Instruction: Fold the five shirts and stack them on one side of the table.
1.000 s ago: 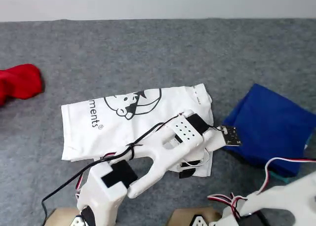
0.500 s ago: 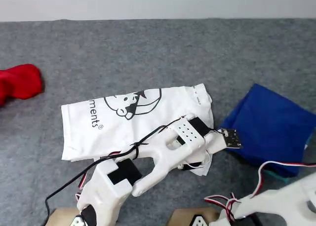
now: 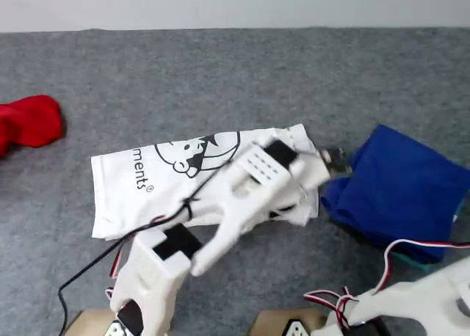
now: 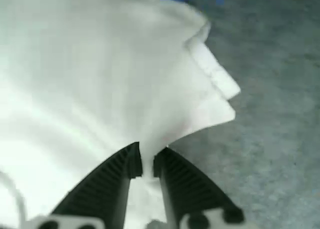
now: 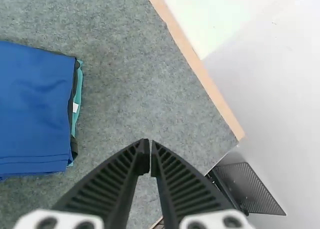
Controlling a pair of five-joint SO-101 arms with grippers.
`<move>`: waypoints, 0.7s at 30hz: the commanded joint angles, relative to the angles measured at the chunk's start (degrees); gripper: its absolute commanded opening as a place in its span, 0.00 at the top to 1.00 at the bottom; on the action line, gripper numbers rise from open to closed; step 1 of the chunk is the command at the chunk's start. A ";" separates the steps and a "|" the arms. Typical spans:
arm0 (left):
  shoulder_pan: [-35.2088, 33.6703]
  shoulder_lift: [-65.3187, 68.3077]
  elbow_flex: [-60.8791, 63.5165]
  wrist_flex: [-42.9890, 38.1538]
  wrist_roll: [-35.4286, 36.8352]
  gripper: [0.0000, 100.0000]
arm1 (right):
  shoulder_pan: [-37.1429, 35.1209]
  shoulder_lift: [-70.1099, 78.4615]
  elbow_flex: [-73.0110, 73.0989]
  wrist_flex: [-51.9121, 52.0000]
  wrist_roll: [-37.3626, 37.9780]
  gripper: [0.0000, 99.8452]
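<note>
grey felt tabletop (image 3: 220,72): my left gripper (image 4: 146,158) clamps the white shirt (image 3: 147,185) by its right edge, and the shirt's length runs toward frame left.

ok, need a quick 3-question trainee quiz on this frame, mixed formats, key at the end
1. True or false: the left gripper is shut on an edge of the white printed cotton shirt.
2. Which colour peeks out from under the folded blue shirt in the right wrist view?
A. a teal layer
B. red
C. yellow
3. Fill in: in the high view, the crumpled red shirt lies at the picture's ___ edge.

Key: 1 true; 2 A; 3 left.
</note>
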 commanded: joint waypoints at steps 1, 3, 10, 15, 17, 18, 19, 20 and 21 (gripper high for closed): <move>-4.13 -0.62 -4.88 0.97 -0.62 1.00 | 0.48 -1.54 -2.20 2.15 0.53 0.99; -5.63 0.00 -6.29 0.88 -0.70 1.00 | 0.48 -1.45 -2.20 2.15 0.53 0.99; -9.93 8.62 -15.43 1.23 -0.70 1.00 | 0.48 -1.27 -2.20 2.24 0.53 0.99; -11.08 12.31 -23.16 3.69 -0.53 0.99 | 0.48 -1.19 -2.20 2.24 0.53 0.99; -11.16 12.84 -25.45 5.54 -0.62 0.99 | 0.48 -1.19 -2.20 2.24 0.53 0.99; -11.16 13.01 -26.42 6.51 -0.62 0.99 | 0.48 -1.19 -2.20 2.24 0.53 0.99; -11.16 13.01 -27.12 7.30 -0.62 0.98 | 0.48 -1.19 -2.20 2.24 0.53 0.99; -11.25 13.01 -27.56 7.82 -0.53 0.97 | 0.48 -1.19 -2.20 2.24 0.53 0.99; -11.34 13.01 -27.82 8.18 -0.44 0.95 | 0.48 -1.19 -2.20 2.24 0.53 0.99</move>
